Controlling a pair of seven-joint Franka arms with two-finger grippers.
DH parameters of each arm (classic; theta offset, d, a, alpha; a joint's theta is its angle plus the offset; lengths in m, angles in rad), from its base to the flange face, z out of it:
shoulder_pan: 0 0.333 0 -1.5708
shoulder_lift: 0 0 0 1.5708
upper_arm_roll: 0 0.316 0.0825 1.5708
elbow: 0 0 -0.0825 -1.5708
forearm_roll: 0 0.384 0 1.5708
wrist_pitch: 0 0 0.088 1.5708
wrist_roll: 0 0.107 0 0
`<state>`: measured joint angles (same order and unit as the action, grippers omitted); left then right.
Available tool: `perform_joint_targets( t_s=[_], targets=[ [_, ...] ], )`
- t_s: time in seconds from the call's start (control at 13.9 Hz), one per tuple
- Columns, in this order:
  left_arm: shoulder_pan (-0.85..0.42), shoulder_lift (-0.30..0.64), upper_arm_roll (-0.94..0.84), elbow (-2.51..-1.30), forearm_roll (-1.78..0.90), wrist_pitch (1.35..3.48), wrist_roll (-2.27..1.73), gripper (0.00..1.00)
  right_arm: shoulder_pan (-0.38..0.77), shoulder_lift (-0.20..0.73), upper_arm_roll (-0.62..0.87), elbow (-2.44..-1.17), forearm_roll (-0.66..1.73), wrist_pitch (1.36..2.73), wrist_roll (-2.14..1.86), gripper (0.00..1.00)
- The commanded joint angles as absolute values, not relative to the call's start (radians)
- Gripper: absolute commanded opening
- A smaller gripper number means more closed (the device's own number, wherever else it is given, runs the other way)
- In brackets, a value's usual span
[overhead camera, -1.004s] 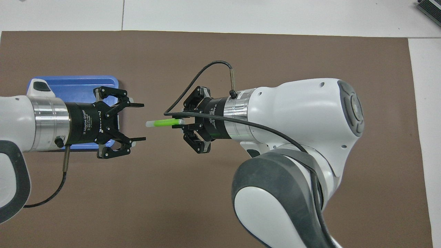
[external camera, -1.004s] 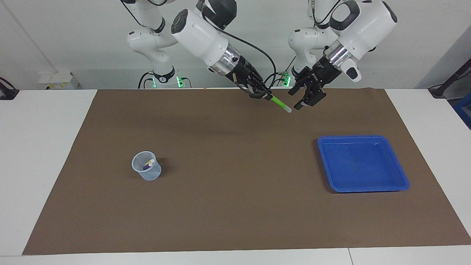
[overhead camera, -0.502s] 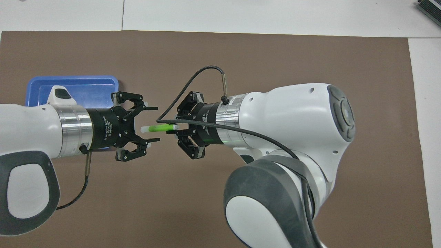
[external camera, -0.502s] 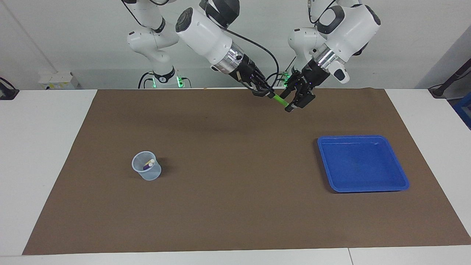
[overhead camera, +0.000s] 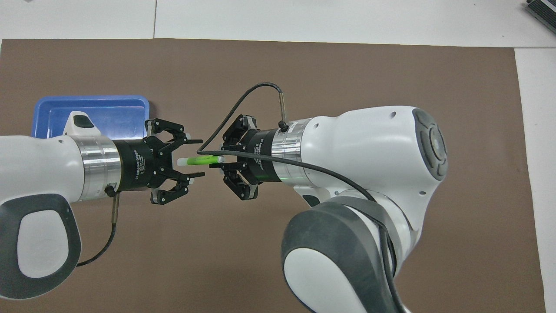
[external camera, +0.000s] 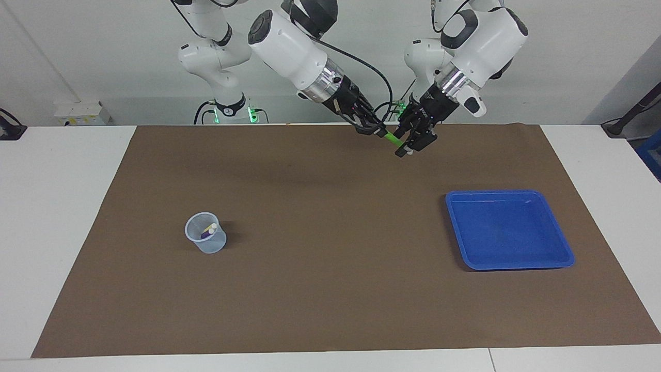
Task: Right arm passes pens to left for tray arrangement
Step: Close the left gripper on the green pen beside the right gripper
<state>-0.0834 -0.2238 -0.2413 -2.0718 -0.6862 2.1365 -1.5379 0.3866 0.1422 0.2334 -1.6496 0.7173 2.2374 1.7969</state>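
My right gripper (external camera: 378, 132) (overhead camera: 224, 160) is shut on the green pen (external camera: 391, 138) (overhead camera: 200, 160) and holds it slanted in the air, whitish end down, over the mat's middle near the robots. The pen's whitish end points at my left gripper (external camera: 409, 146) (overhead camera: 196, 158). That gripper is open, and its fingers stand on either side of the pen's whitish end without touching it. The blue tray (external camera: 508, 232) (overhead camera: 108, 114) lies empty toward the left arm's end of the table. The purple pen (external camera: 206, 234) and the yellow pen (external camera: 211, 227) stand in a cup.
A small translucent pale-blue cup (external camera: 205, 240) stands on the brown mat (external camera: 330, 289) toward the right arm's end of the table. In the overhead view the right arm hides it. White table shows around the mat.
My left gripper has moved toward the right gripper, and the pen's whitish end has come between its open fingers. The fingers have narrowed slightly. The right gripper shifted a little with the pen.
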Motion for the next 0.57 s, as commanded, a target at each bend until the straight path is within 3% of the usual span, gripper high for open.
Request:
perform_joint_targets(
  t_s=[0.0, 0.14, 0.36, 0.5],
  targets=[
    [-0.084, -0.258, -0.236, -2.102, -0.703, 2.128, -1.540, 0.62, 0.385, 0.141, 0.236, -1.649, 0.693, 2.250, 1.818, 0.00],
    [-0.083, -0.258, -0.236, -2.097, -0.701, 2.115, -1.543, 0.43, 0.385, 0.141, 0.238, -1.649, 0.693, 2.250, 1.816, 0.00],
    [-0.080, -0.256, -0.238, -2.086, -0.704, 2.089, -1.540, 0.05, 0.385, 0.141, 0.236, -1.649, 0.693, 2.250, 1.816, 0.00],
    [-0.080, -0.256, -0.235, -2.080, -0.707, 2.089, -1.540, 0.00, 0.385, 0.141, 0.236, -1.649, 0.692, 2.250, 1.815, 0.00]
  ],
)
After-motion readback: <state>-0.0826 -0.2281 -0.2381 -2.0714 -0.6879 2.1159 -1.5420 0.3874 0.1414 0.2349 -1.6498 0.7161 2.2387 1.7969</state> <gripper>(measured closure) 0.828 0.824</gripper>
